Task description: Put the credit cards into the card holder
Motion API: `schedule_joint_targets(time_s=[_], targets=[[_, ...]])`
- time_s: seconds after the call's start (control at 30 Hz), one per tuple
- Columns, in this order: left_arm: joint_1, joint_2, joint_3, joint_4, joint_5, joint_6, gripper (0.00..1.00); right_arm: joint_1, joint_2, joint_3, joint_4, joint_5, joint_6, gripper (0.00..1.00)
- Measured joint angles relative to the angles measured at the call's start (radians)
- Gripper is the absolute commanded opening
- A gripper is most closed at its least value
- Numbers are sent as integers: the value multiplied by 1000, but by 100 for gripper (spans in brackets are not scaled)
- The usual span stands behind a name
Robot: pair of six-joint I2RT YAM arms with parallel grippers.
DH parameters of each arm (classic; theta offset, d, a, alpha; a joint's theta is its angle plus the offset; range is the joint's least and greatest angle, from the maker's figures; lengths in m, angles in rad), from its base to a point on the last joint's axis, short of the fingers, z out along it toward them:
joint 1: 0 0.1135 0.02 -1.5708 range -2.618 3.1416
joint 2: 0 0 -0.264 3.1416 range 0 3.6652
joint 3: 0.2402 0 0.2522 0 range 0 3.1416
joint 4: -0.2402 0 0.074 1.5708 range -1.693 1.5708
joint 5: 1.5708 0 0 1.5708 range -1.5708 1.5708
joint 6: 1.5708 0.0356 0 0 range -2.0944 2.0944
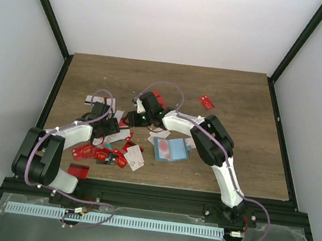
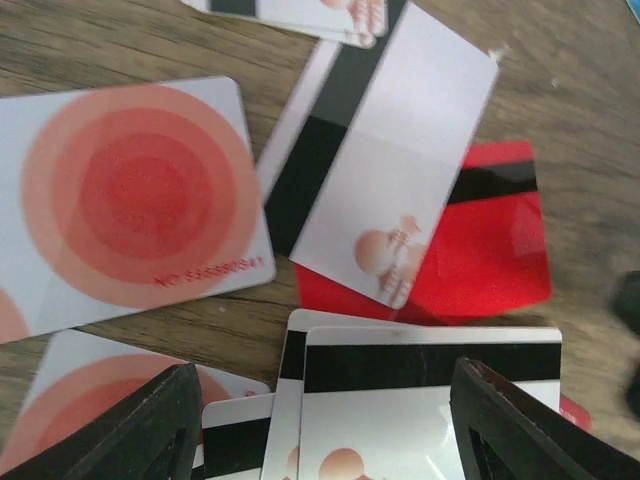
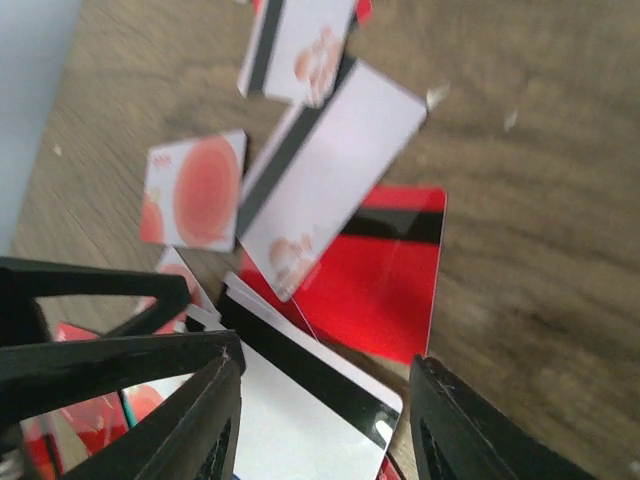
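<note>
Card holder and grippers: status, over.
Left gripper open over cards. Right gripper straddling a striped card, grip unclear. Card holder lies open, right arm alongside.

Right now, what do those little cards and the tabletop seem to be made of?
The credit cards look like thin, stiff plastic, smooth and slightly glossy: the red card shows pale reflections. The table looks like matte brown wood, with visible grain, though it may be a laminate.
</note>
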State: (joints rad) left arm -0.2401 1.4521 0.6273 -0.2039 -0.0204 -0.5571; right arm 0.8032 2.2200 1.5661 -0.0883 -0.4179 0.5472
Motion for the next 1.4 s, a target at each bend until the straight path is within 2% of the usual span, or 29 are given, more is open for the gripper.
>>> schedule_joint_targets(time_s=[0.13,0.3,0.43,0.7,0.97,1.13,1.4], targets=[[0,2,-7,30,71,15,65,29,26,-4,-35,10,5,47],[-3,-20,-48,74,110,25,59,53,5,-60,5,-11,20,47],[-29,-62,-101,110,154,15,53,63,-69,-183,59,-37,50,47],[-164,-179,-188,78,206,-51,48,78,-218,-412,108,-71,109,46],[-179,-253,-242,66,251,-72,45,85,-219,-451,191,-86,147,45],[-174,-254,-261,99,285,-76,37,85,-219,-457,204,-87,150,45],[-186,-298,-251,26,258,-77,37,95,-272,-490,155,-76,137,46]])
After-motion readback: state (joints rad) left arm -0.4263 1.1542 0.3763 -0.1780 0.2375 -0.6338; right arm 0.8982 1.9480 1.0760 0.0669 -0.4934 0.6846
